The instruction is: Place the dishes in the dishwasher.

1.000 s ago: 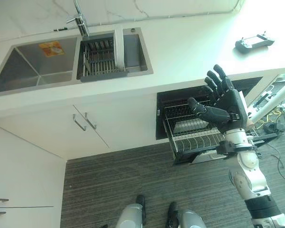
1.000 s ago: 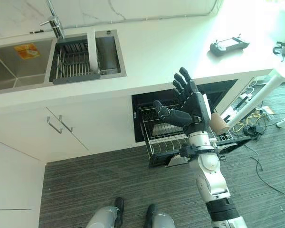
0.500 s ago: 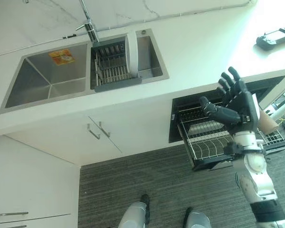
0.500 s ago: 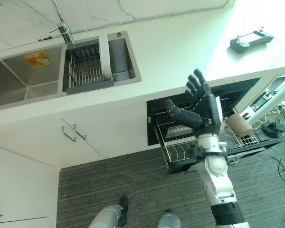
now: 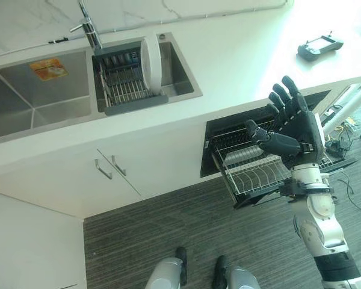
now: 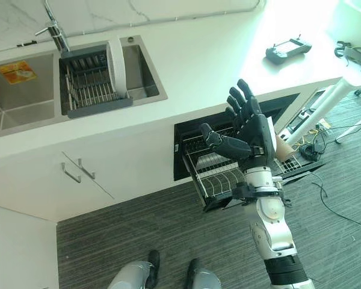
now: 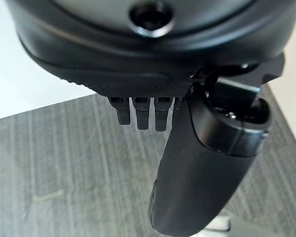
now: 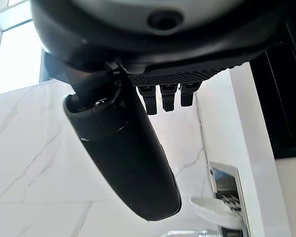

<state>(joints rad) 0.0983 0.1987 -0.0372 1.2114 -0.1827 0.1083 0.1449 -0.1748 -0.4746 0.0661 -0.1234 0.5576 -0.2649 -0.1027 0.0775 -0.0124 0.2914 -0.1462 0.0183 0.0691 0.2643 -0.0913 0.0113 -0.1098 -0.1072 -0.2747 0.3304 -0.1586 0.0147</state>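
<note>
A white plate (image 5: 150,58) stands on edge in the dark drying rack (image 5: 124,88) inside the right basin of the sink (image 5: 180,66). Under the counter the dishwasher (image 5: 219,129) is open, its wire rack (image 5: 253,174) pulled out with a pale dish (image 5: 240,158) lying in it. My right hand (image 5: 298,129) is raised in front of the dishwasher, fingers straight and spread, holding nothing. In its own wrist view my left hand (image 7: 187,148) hangs over the grey carpet with straight fingers and nothing in it.
A black controller (image 5: 319,46) lies on the white counter at the far right. The left basin (image 5: 24,102) holds an orange sticker (image 5: 48,68). A tap (image 5: 87,24) rises behind the rack. White cupboard doors with handles (image 5: 108,167) sit below the sink.
The camera has barely swung, so the whole scene sits nearly where it was. My right hand stays raised and spread before the dishwasher, little changed.
</note>
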